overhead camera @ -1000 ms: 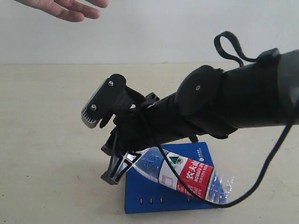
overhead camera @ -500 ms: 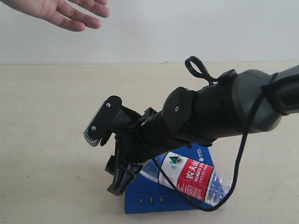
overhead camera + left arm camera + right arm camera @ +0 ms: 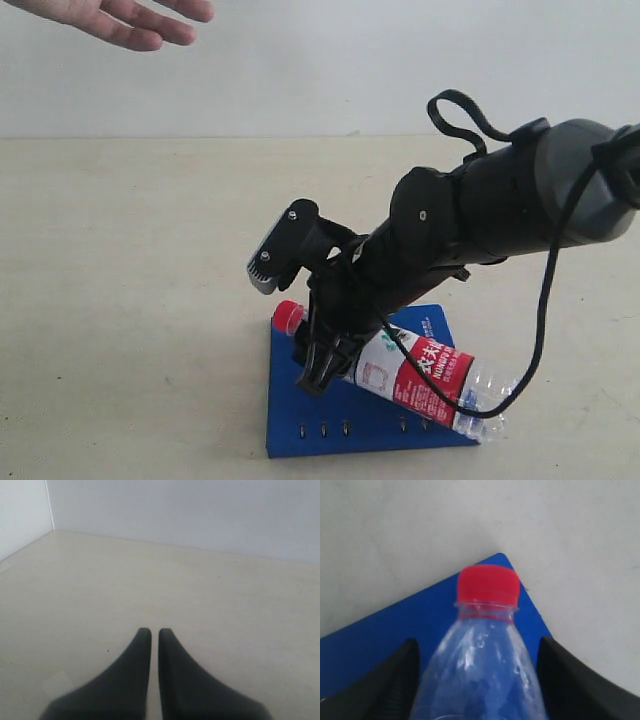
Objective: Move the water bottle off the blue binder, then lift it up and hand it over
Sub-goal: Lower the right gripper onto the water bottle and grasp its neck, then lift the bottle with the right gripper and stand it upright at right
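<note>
The water bottle (image 3: 425,372) lies on its side across the blue binder (image 3: 300,405), its red cap (image 3: 288,317) pointing left and its base past the binder's right edge. My right gripper (image 3: 295,322) is closed on the bottle's shoulder. In the right wrist view both black fingers (image 3: 395,672) press against the clear bottle (image 3: 480,665), with blue binder (image 3: 375,640) showing underneath and the cap beyond the tips. My left gripper (image 3: 150,630) is shut and empty over bare table, out of the exterior view.
An open human hand (image 3: 110,20) hovers at the top left corner of the exterior view. The beige tabletop (image 3: 130,250) surrounds the binder. A black cable (image 3: 540,330) loops from the right arm down past the bottle's base.
The right gripper closed on the bottle and came down lower over the binder. The bottle, earlier hidden at its neck, now lies with its cap showing. The hand drew back slightly.
</note>
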Action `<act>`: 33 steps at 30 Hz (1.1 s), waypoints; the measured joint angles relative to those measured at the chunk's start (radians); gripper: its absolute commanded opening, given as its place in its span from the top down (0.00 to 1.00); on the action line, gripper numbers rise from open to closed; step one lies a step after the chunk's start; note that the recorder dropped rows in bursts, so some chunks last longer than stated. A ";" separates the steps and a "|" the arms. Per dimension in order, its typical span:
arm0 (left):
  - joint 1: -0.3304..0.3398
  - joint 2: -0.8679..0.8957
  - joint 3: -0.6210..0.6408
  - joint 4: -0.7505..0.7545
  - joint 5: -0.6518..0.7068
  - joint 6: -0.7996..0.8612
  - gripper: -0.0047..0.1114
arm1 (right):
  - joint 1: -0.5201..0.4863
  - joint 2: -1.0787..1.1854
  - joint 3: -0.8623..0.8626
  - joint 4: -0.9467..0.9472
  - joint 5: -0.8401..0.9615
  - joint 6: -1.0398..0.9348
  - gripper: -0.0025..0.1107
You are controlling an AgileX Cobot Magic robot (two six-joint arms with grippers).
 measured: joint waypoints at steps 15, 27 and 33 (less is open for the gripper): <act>0.000 0.000 0.000 0.000 0.000 0.000 0.91 | 0.000 0.014 -0.012 -0.027 0.040 0.033 0.99; 0.000 0.000 0.000 0.000 0.000 0.000 0.91 | -0.008 -0.040 -0.020 -0.111 0.010 0.139 0.98; 0.000 0.000 0.000 0.000 0.000 0.000 0.91 | -0.149 -0.125 -0.020 -0.138 -0.068 0.211 0.98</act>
